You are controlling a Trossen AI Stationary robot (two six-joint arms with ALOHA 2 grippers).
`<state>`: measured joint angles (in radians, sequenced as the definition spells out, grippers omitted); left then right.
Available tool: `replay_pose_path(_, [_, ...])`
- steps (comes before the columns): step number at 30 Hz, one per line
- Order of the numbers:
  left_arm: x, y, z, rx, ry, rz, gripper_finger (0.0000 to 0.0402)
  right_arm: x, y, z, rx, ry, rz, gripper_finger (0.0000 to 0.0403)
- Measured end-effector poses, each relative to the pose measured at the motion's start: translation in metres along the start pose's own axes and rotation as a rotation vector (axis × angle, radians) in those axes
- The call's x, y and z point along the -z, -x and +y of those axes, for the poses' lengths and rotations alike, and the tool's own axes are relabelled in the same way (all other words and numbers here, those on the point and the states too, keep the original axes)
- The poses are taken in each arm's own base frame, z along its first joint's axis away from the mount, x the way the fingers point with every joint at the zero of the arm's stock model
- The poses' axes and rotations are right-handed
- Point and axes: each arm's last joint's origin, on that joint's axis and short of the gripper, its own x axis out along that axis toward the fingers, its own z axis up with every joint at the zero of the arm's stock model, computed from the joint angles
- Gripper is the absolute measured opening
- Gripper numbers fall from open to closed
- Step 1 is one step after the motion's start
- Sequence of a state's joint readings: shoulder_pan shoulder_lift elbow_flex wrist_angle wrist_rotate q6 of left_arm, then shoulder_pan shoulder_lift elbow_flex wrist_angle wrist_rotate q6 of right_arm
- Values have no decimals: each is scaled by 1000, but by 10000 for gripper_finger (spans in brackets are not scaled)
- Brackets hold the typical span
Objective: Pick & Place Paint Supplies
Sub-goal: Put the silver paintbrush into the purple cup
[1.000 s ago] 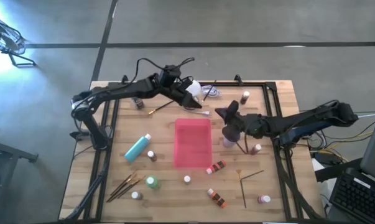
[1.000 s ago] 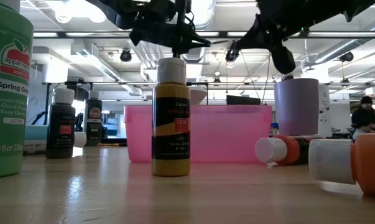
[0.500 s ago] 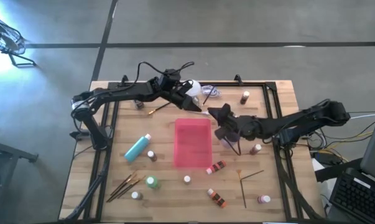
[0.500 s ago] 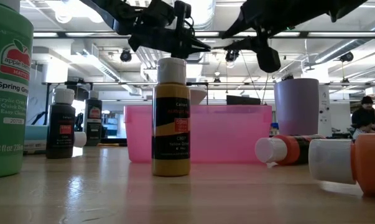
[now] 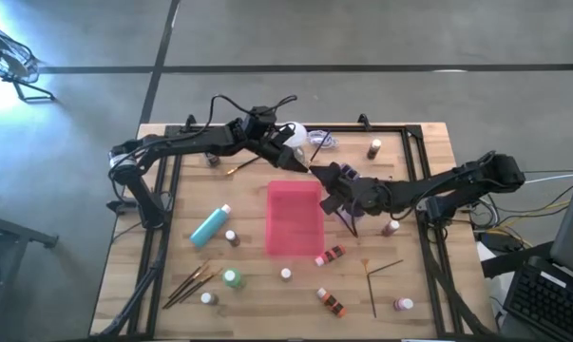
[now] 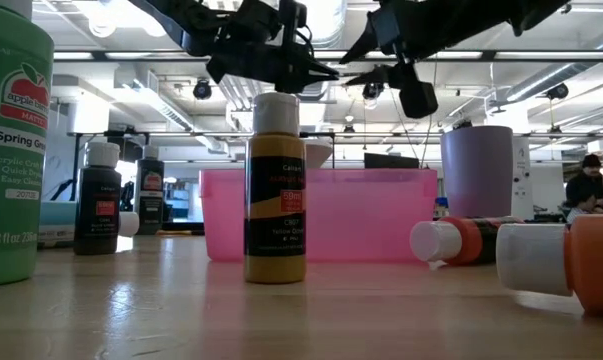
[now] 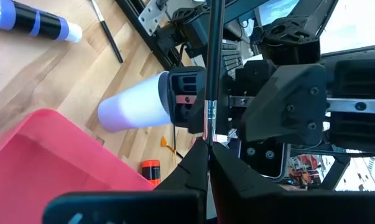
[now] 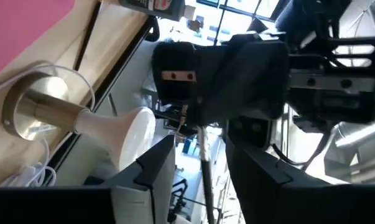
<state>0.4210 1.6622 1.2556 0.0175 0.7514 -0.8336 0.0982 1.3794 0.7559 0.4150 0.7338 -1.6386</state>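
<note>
My left gripper (image 5: 303,164) hovers over the far right corner of the pink tray (image 5: 296,217), shut on a thin dark-handled brush (image 7: 212,56) that sticks out forward from its fingertips. My right gripper (image 5: 322,176) faces it from the table's right, open. In the right wrist view its two fingers stand on either side of the brush's free end (image 8: 204,158); I cannot tell whether they touch it. A lavender cup (image 7: 137,109) stands on the table just right of the tray. My left gripper pinches the brush between its two fingertips (image 7: 196,163), at the end just short of the metal ferrule (image 7: 210,118). The fingers come nearly level from the table's left and lie along the brush. The brush is lifted clear and points at my right gripper.
A white-topped stand (image 5: 296,133) stands behind the tray. A teal bottle (image 5: 210,226), loose brushes (image 5: 193,282), a green bottle (image 5: 232,278) and small bottles (image 5: 332,255) lie around the tray. In the low view a yellow bottle (image 6: 275,190) stands in front of the tray.
My right gripper has gone from above the lavender cup toward the table's left, up to my left gripper. It has rolled about its own axis and opened. The brush's free end now lies between its fingers. My left gripper and the brush have stayed where they were.
</note>
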Motion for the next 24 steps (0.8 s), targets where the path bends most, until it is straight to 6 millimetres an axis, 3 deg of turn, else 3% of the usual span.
replay_pose_path(5, [0, 0, 0, 7, 5, 10, 7, 2, 0, -8, 27, -17, -27, 123])
replay_pose_path(16, [8, -9, -8, 33, -6, 42, 7, 10, -10, -5, 16, -8, -47, 98])
replay_pose_path(24, [8, -9, -8, 26, -21, 30, 7, 10, -10, -5, 16, -37, -51, 55])
